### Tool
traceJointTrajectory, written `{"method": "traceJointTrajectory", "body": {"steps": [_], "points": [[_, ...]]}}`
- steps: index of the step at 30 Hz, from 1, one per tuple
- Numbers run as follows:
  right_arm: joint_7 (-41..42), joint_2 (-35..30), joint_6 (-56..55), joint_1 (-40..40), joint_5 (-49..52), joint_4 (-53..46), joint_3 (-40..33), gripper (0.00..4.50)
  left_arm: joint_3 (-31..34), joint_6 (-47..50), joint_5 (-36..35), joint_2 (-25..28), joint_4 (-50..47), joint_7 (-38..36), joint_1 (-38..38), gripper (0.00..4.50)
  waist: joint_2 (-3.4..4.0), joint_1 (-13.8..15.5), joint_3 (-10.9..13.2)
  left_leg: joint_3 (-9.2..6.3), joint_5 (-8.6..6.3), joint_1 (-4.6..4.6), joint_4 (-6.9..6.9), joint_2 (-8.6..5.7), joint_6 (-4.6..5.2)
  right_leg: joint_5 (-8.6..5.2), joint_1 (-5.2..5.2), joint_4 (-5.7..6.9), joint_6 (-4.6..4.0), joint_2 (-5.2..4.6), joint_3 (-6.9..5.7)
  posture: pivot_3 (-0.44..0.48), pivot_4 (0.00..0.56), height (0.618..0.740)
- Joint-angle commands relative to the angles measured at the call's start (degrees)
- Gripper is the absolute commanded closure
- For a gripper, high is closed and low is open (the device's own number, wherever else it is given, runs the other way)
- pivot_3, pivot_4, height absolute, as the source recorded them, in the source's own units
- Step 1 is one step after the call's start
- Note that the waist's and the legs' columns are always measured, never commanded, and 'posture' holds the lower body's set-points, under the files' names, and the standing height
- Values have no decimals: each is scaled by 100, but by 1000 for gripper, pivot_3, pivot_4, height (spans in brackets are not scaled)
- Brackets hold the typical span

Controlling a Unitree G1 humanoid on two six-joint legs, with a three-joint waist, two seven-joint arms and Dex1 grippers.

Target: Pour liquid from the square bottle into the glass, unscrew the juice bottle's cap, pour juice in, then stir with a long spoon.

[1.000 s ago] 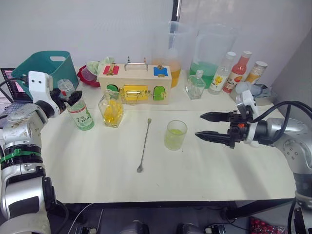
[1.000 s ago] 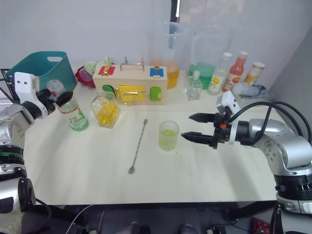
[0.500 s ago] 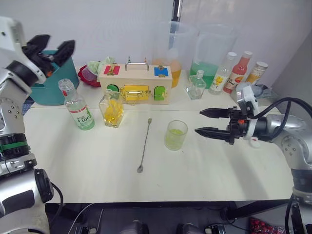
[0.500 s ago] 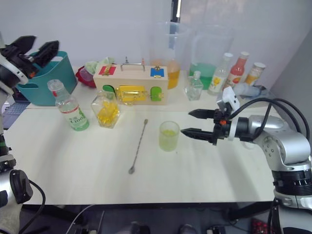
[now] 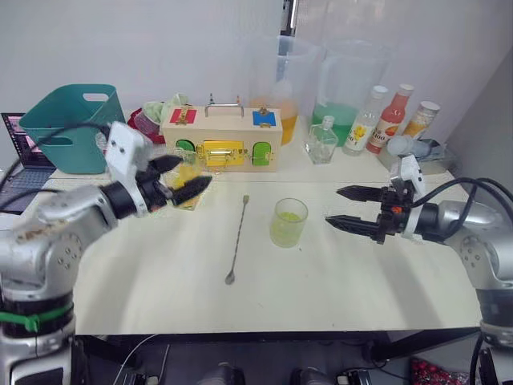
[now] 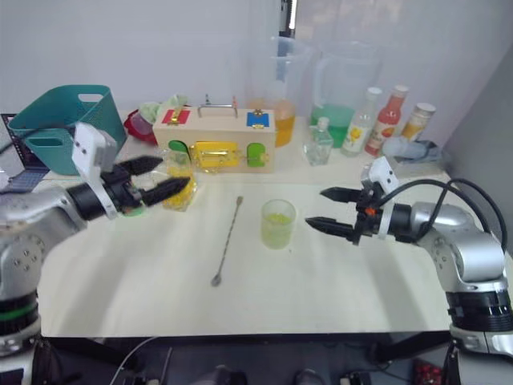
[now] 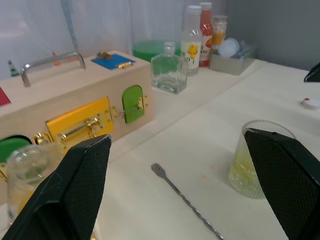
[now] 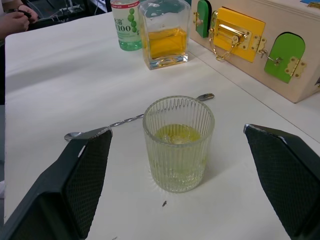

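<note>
The glass (image 5: 288, 222) stands mid-table, holding a little pale green liquid. Left of it the long spoon (image 5: 238, 238) lies flat, bowl toward the front edge. My right gripper (image 5: 332, 205) hovers open just right of the glass, fingers pointing at it. My left gripper (image 5: 196, 169) is open low over the table in front of the square bottle (image 8: 164, 35), which holds amber liquid and is partly covered by the fingers. The green-labelled juice bottle (image 8: 126, 25) stands beside the square bottle, behind my left arm. A small white cap (image 7: 310, 102) lies on the table by the right gripper.
A wooden latch box (image 5: 222, 136) runs along the back, with a teal basket (image 5: 72, 120) at back left. Two big pitchers (image 5: 276, 88) (image 5: 349, 88), a small clear bottle (image 5: 321, 140) and other bottles (image 5: 390, 119) stand at back right. A person's hands (image 8: 17, 17) show beyond the table.
My left gripper let go of the juice bottle, rose by the basket, then came down in front of the square bottle. The right gripper stayed open beside the glass.
</note>
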Motion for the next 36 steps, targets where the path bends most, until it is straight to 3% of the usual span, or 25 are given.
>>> {"method": "traceJointTrajectory", "body": {"steps": [1, 5, 12, 17, 27, 34, 36], "points": [[-54, -85, -238, 304, -15, -224, -373, 0, 121, -550, 250, -221, -522, 191, 614, 13, 0, 6, 0, 1, 0, 0, -1, 2, 0, 0, 1, -3, 0, 3, -1, 0, 150, 740], [-168, -22, -631, 804, -158, -101, -634, 0, 135, -1175, 627, -386, -486, 125, 1634, 13, 1, 10, -1, 4, -2, 2, -1, 3, -2, 0, 1, -5, -1, 2, 1, 0, 150, 740], [-238, 65, -1382, 1713, -376, 173, -1076, 0, 240, -2296, 1406, -444, -47, 97, 2563, 13, 3, 58, -2, 1, -6, 2, -5, 1, -8, 0, -5, -8, -4, -14, 1, 0, 150, 740], [-444, 245, -2123, 2455, -583, 978, -1706, 0, 784, -3333, 1436, -500, 879, -569, 3459, 13, 16, 33, -11, 2, -8, 7, -18, 4, -6, -4, -9, -9, -10, -19, 3, 0, 150, 740], [-533, 255, -2712, 2766, -743, 1577, -1872, 0, 900, -3999, 1504, -513, 1439, -788, 3600, 13, 26, 27, -16, 1, -14, 25, -18, 8, -7, -6, -20, -11, -11, -43, 3, 0, 150, 740], [-512, 221, -2495, 2787, -708, 1294, -1767, 0, 446, -3056, 1432, -535, 1030, -407, 3196, 13, 27, 59, -17, -1, -16, 26, -17, 7, -3, -5, -11, -11, -11, -43, 3, 0, 150, 740], [-508, 232, -2380, 2816, -662, 1041, -1727, 0, 51, -2541, 1473, -784, 520, 113, 2901, 13, 29, 66, -16, 0, -16, 26, -18, 8, -3, -5, -7, -9, -11, -41, 3, 0, 150, 740]]}}
